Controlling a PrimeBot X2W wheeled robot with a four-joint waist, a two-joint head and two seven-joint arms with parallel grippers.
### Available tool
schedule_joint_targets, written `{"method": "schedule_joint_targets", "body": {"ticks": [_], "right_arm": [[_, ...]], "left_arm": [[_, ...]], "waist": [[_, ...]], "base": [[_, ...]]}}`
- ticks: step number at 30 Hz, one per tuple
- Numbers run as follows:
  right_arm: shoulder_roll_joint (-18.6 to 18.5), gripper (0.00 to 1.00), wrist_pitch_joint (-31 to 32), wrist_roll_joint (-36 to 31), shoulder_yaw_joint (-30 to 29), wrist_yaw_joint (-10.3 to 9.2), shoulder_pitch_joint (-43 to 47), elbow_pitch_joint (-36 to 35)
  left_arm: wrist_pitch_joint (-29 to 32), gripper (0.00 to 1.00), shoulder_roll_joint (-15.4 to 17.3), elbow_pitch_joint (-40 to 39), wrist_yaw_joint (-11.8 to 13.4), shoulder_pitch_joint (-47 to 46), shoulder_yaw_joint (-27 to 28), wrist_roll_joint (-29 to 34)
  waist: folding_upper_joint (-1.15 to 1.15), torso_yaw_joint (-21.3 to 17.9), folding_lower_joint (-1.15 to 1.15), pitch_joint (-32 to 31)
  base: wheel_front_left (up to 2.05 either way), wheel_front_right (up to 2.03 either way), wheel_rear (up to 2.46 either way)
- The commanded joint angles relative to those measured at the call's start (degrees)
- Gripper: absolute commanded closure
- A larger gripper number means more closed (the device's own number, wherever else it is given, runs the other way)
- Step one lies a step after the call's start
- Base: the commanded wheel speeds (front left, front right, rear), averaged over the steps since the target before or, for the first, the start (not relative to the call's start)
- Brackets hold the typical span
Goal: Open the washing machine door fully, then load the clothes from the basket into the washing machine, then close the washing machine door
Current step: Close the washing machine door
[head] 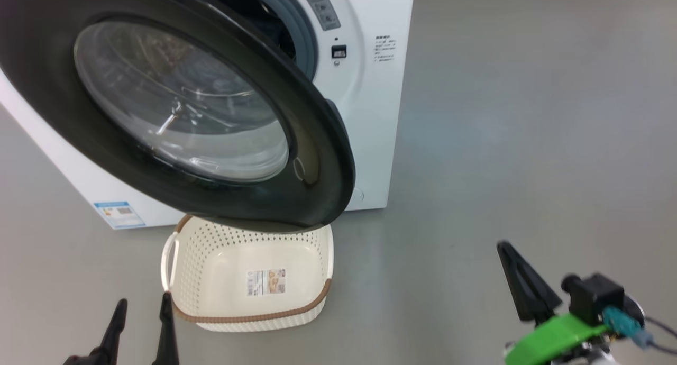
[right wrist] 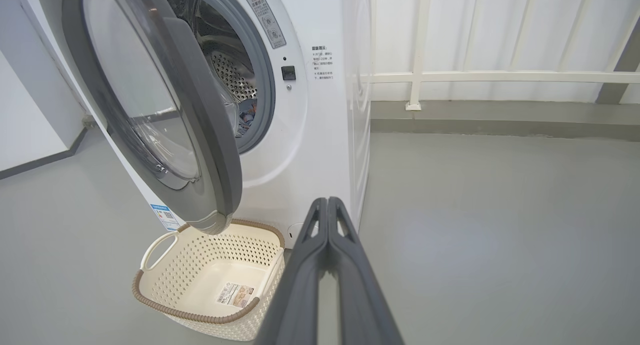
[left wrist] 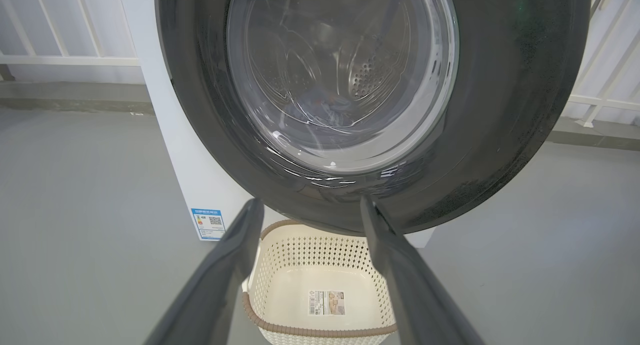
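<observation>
Black and glossy, the washing machine door [head: 180, 106] stands swung partway out from the washing machine [head: 365, 90], its lower edge above the far rim of the basket [head: 254, 317] on the grey floor [head: 529, 143]. At seven o'clock in the head view, the left gripper [head: 144, 300] holds nothing, fingers spread wide. The basket sits just beside it at one o'clock, with the door at twelve. At four o'clock, the right gripper [right wrist: 327, 201] has its fingers pressed together on nothing. From it the basket lies well apart at nine o'clock and the door at ten. Blue and orange clothes [right wrist: 246, 117] lie in the steel drum [right wrist: 230, 75].
</observation>
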Motion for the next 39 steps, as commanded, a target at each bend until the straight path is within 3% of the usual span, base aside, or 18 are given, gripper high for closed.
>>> {"method": "schedule_joint_targets", "body": {"ticks": [1, 11, 19, 24, 30, 39], "right_arm": [[-0.7, 1.0, -1.1, 1.5, 1.9, 0.09, -4.1, 0.1], [-2.7, 1.0, -4.7, 3.8, 3.8, 0.09, -19.4, 13.8], [-3.1, 1.0, -6.6, 5.0, 6.2, 0.09, -31.6, 17.4], [-3.0, 1.0, -7.3, 5.6, 8.9, 0.09, -40.9, 15.5], [-2.0, 1.0, -6.5, 5.5, 14.5, 0.09, -47.4, 8.0], [-0.3, 1.0, 1.5, 9.0, 25.7, 0.09, -42.6, -0.9]], "left_arm": [[-0.8, 0.0, 0.5, -1.5, 0.4, -3.1, 1.6, 0.3], [-1.7, 0.0, -0.4, -0.2, 0.3, -5.8, 0.1, 0.8], [-2.6, 0.0, -0.5, 0.7, 0.1, -7.0, -0.2, 0.9], [-3.2, 0.0, -0.6, 1.1, 0.2, -7.9, -0.1, 1.1], [-3.7, 0.0, -0.7, 1.2, 0.2, -8.4, -0.1, 1.3], [-4.1, 0.0, -0.8, 0.8, 0.4, -8.6, -0.3, 1.5]], "waist": [[0.0, 0.7, 0.0, 0.8], [0.0, 4.0, 0.0, 2.5], [0.0, 5.1, 0.0, 3.5], [0.0, 5.5, 0.0, 4.1], [0.0, 6.0, 0.0, 4.0], [0.0, 6.7, 0.0, 4.1]], "base": [[0.0, 0.0, 0.0], [0.0, 0.0, 0.0], [0.0, 0.0, 0.0], [0.0, 0.0, 0.0], [0.0, 0.0, 0.0], [0.0, 0.0, 0.0]]}}
